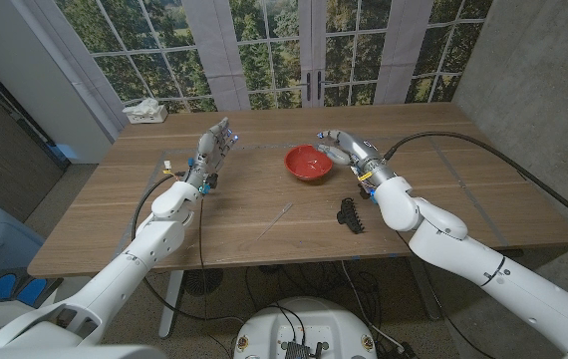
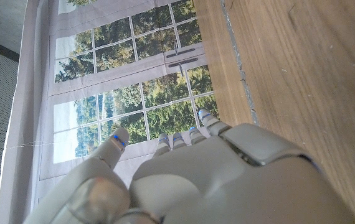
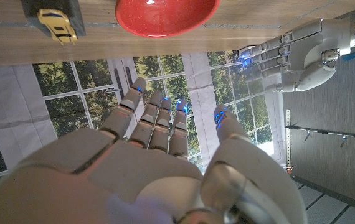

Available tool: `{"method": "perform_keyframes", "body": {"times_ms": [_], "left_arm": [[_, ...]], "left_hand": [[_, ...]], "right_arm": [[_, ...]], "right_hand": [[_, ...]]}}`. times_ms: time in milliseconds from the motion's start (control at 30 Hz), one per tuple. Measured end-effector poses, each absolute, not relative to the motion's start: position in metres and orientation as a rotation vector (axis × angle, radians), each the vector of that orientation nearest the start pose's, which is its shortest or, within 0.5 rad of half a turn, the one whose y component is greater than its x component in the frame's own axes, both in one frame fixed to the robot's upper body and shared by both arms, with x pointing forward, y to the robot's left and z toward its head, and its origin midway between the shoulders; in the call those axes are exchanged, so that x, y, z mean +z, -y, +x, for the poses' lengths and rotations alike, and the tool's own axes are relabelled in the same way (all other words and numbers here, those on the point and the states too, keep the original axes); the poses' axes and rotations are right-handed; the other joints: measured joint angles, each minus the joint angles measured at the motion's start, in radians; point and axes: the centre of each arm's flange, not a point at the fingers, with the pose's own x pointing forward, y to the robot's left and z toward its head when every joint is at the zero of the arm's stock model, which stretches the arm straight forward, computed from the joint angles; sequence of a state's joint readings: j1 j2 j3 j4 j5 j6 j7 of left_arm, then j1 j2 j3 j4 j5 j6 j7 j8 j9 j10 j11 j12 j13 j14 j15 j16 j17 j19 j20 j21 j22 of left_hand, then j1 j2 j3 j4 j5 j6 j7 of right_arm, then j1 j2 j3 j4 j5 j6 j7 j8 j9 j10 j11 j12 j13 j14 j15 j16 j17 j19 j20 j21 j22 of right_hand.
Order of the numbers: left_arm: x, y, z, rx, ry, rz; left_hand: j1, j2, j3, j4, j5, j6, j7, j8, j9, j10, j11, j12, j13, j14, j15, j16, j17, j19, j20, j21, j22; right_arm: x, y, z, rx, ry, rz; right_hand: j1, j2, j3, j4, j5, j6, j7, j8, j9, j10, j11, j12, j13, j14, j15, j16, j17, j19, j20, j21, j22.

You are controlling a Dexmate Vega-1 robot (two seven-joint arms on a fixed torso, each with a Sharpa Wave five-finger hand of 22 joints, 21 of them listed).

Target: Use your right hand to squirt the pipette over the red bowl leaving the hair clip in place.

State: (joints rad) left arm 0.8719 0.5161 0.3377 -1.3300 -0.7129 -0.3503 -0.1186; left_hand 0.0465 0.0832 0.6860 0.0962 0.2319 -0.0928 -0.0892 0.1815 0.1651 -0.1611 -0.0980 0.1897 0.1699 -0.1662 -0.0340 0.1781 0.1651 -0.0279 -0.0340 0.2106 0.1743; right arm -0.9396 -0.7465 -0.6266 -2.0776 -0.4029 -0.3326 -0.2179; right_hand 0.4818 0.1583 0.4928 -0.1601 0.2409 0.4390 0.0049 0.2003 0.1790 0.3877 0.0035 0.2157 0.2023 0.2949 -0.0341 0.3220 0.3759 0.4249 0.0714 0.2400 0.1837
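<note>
Head view shows the task barely begun: the pipette (image 1: 276,220) lies by itself on the table (image 1: 483,204), a thin pale sliver just below the frame's centre, with nothing touching it. The red bowl (image 1: 309,162) sits above and slightly right of it, near the middle of the frame, and looks empty as far as can be told. The black hair clip (image 1: 352,215) rests on the wood to the right of the pipette, near the right forearm, and is untouched. The right hand (image 1: 349,151) hovers just right of the bowl, its fingers (image 1: 326,138) loosely apart and slightly curled, holding nothing; the right wrist view agrees, with fingertips spread and the bowl's rim (image 3: 165,15) beyond them. The left hand (image 1: 212,145) stands raised in the left-centre of the frame, fingers spread and empty, well apart from everything. By my reading, all the real work is left: the right hand has to come down to the pipette, pinch it, carry it over the bowl and squeeze, steering clear of the clip close beside its path.
</note>
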Motion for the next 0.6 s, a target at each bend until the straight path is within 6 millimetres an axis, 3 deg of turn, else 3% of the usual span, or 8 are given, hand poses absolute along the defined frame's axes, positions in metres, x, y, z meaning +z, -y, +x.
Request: {"method": "perform_keyframes", "body": {"times_ms": [600], "left_arm": [[-0.02, -0.293, 0.638, -0.279, 0.664, -0.092]], "left_hand": [[0.0, 0.0, 0.004, -0.004, 0.0, 0.0, 0.0, 0.0, 0.0, 0.0, 0.0, 0.0, 0.0, 0.0, 0.0, 0.0, 0.0, 0.0, 0.0, -0.004, 0.0]], "right_arm": [[-0.006, 0.126, 0.518, 0.05, 0.765, -1.188]], "right_hand": [[0.005, 0.005, 0.0, 0.0, 0.0, 0.004, -0.004, 0.0, 0.005, 0.0, 0.0, 0.0, 0.0, 0.0, 0.0, 0.006, 0.002, 0.0, 0.0, 0.0, 0.0]]}}
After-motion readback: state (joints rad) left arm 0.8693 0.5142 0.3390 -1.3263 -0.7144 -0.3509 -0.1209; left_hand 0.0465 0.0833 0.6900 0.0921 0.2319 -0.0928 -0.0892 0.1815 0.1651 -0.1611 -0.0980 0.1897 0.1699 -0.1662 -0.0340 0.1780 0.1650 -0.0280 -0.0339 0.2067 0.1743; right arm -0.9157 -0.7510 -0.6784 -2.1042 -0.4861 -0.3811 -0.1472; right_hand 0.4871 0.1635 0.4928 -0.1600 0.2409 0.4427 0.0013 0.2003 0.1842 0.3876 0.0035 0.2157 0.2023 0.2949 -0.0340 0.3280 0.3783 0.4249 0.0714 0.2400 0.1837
